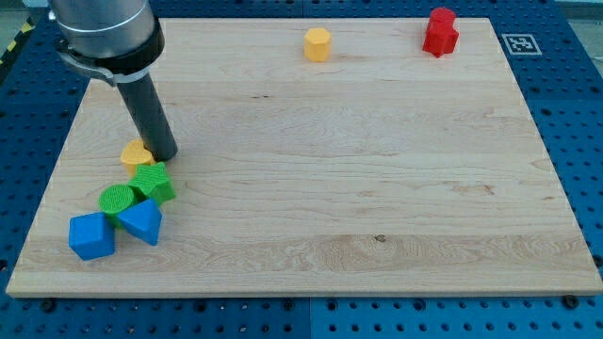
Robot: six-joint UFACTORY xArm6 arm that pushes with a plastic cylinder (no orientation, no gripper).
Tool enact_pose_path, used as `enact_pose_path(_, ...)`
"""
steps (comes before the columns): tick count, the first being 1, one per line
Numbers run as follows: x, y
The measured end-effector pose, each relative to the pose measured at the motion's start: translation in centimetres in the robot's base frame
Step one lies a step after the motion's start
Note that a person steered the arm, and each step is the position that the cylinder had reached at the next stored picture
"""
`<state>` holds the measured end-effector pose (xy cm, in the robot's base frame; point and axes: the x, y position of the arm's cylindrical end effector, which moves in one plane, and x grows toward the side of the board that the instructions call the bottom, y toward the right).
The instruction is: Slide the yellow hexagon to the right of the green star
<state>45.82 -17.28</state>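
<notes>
The yellow hexagon (317, 44) sits near the view's top, a little right of centre. The green star (153, 183) lies at the view's left, in a cluster of blocks. My tip (163, 153) stands at the view's left, just above the green star and right beside a yellow heart-shaped block (135, 153). The tip is far from the yellow hexagon, which lies up and to the right of it.
A green cylinder (117, 200), a blue triangular block (142, 221) and a blue block (91, 235) crowd below the green star. A red block (440, 32) stands at the view's top right. The wooden board (377, 188) ends in blue pegboard all around.
</notes>
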Motion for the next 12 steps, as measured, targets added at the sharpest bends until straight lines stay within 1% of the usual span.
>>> enact_pose_path(1, -2.7, 5.5)
enact_pose_path(2, -7.8, 11.3)
enact_pose_path(4, -15.9, 11.7)
enact_pose_path(5, -21.0, 12.3)
enact_pose_path(6, -25.9, 14.8)
enact_pose_path(7, -26.5, 18.1)
enact_pose_path(8, -24.7, 18.1)
enact_pose_path(10, -18.8, 18.6)
enact_pose_path(11, -18.1, 20.8)
enact_pose_path(12, -17.9, 24.4)
